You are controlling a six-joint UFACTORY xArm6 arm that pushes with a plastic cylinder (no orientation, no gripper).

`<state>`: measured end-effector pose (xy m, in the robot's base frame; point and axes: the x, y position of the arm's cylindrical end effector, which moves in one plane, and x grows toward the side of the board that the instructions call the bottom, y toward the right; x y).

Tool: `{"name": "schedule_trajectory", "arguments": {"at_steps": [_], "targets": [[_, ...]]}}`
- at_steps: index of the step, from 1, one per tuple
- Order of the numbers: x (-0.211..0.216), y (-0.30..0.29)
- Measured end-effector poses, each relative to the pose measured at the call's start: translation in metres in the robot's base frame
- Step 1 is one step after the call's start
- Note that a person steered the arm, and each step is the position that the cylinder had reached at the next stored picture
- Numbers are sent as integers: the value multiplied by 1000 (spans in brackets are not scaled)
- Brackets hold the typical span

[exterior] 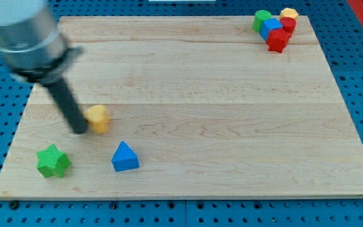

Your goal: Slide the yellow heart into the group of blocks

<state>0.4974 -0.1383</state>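
Yellow heart (97,118) lies on the wooden board (200,94) near its left edge, my tip (80,130) touching its left side; no jaws exist. Open board separates it from the top-right group: blue cube (271,27), red blocks (278,39), green block (261,19), yellow block (289,13). Blue triangle (125,157) and green star (53,161) sit near the bottom edge.

Green star block (53,161) and blue triangle block (125,157) near wooden board (194,94) bottom-left; blue pegboard (358,75) beneath.

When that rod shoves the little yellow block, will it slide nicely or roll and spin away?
The yellow heart looks squat and flat-bottomed, so it will probably slide, not roll. My tip touches its left edge, seemingly slightly low, so it may twist. The wooden board looks smooth, likely little drag.
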Motion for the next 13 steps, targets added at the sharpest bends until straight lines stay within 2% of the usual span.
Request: {"name": "schedule_trajectory", "arguments": {"at_steps": [1, 2, 3, 4, 5, 7, 8, 10, 11, 12, 13], "targets": [[-19, 51], [-23, 38], [-40, 57], [-53, 134], [-52, 161], [-38, 43], [-60, 48], [-73, 228], [-73, 221], [-73, 154], [-84, 123]]}}
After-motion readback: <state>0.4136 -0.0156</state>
